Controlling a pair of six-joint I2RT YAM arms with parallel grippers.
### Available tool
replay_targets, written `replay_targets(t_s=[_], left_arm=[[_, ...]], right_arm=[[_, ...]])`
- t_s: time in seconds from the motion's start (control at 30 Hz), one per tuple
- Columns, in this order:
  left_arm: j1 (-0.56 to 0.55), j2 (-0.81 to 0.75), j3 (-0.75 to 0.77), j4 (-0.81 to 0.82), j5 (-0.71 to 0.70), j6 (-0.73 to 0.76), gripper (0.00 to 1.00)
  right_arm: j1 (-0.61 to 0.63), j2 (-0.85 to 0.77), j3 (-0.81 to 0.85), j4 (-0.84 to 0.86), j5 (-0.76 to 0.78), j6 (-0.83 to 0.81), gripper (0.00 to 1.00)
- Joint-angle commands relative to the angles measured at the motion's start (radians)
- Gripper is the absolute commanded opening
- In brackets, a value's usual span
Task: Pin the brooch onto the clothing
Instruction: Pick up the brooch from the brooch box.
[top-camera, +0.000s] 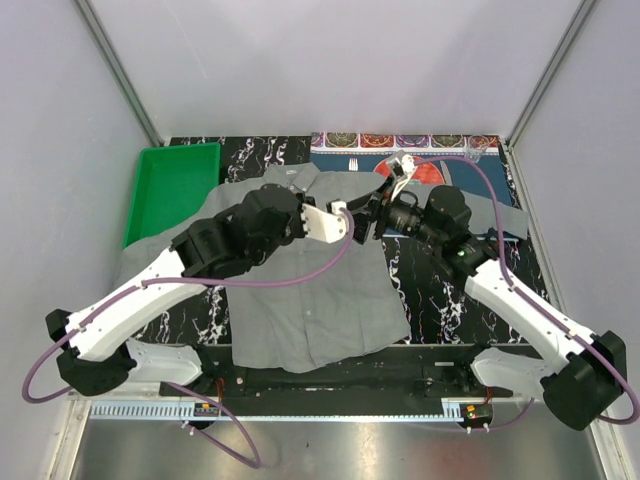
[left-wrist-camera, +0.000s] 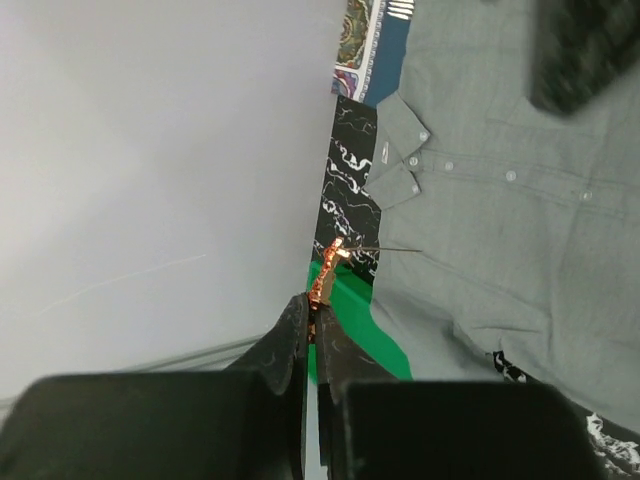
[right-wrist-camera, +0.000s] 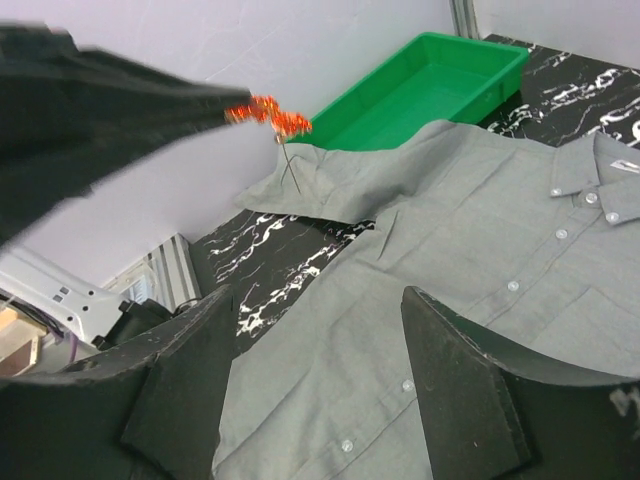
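The grey shirt (top-camera: 310, 290) lies flat and buttoned on the black marbled table, collar at the far side. My left gripper (top-camera: 358, 222) hovers above the shirt's right chest and is shut on the brooch (left-wrist-camera: 328, 268), a small orange-red glittery piece with its thin pin sticking out open. In the right wrist view the brooch (right-wrist-camera: 268, 115) shows at the left fingers' tip, the pin hanging down over the shirt (right-wrist-camera: 480, 250). My right gripper (top-camera: 382, 208) faces the left one closely, above the shirt, open and empty (right-wrist-camera: 320, 330). The left wrist view shows the collar and buttons of the shirt (left-wrist-camera: 500, 220).
A green tray (top-camera: 170, 185) stands at the far left, partly under the shirt's sleeve, and also shows in the right wrist view (right-wrist-camera: 420, 85). A blue patterned placemat (top-camera: 400, 150) lies at the far right. White walls close in the table on three sides.
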Motion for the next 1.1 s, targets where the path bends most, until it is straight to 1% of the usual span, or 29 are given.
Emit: replay_targets(t_s=[0.0,0.07,0.17,0.2,0.27,0.37,0.47,0.57,0.63,0.73,0.77,0.8,0.87,1.07], left_arm=[[-0.006,0.074,0.215,-0.168,0.0,-0.197,0.0],[-0.006,0.101,0.27,-0.22,0.01,-0.24,0.0],[-0.005,0.118,0.303,-0.245,0.01,-0.27,0.0],[-0.006,0.124,0.312,-0.253,0.008,-0.278,0.0],[-0.006,0.146,0.351,-0.285,0.011,-0.31,0.0],[-0.006,0.181,0.423,-0.352,0.052,-0.376,0.0],[-0.006,0.209,0.482,-0.399,0.073,-0.415,0.0],[-0.005,0.218,0.514,-0.419,0.086,-0.436,0.0],[-0.006,0.219,0.53,-0.426,0.093,-0.442,0.0],[-0.006,0.222,0.543,-0.445,0.106,-0.459,0.0],[-0.006,0.224,0.545,-0.452,0.114,-0.465,0.0],[-0.006,0.224,0.548,-0.455,0.119,-0.47,0.0],[-0.006,0.224,0.55,-0.465,0.128,-0.479,0.0],[-0.006,0.221,0.545,-0.472,0.139,-0.493,0.0]], right_arm=[[0.062,0.02,-0.058,0.284,0.057,-0.095,0.73],[0.088,0.019,-0.084,0.304,0.114,-0.173,0.76],[0.109,0.02,-0.084,0.327,0.106,-0.199,0.78],[0.134,0.016,-0.086,0.333,0.114,-0.208,0.79],[0.158,0.012,-0.092,0.344,0.172,-0.246,0.79],[0.198,0.032,-0.096,0.387,0.25,-0.288,0.74],[0.22,0.064,-0.086,0.43,0.252,-0.299,0.71],[0.234,0.096,-0.075,0.453,0.26,-0.293,0.71],[0.237,0.108,-0.067,0.462,0.261,-0.293,0.7],[0.235,0.13,-0.052,0.468,0.275,-0.299,0.64],[0.237,0.133,-0.049,0.47,0.278,-0.3,0.61],[0.237,0.138,-0.044,0.471,0.28,-0.299,0.56],[0.235,0.142,-0.031,0.47,0.271,-0.302,0.53],[0.237,0.158,-0.014,0.468,0.246,-0.297,0.51]])
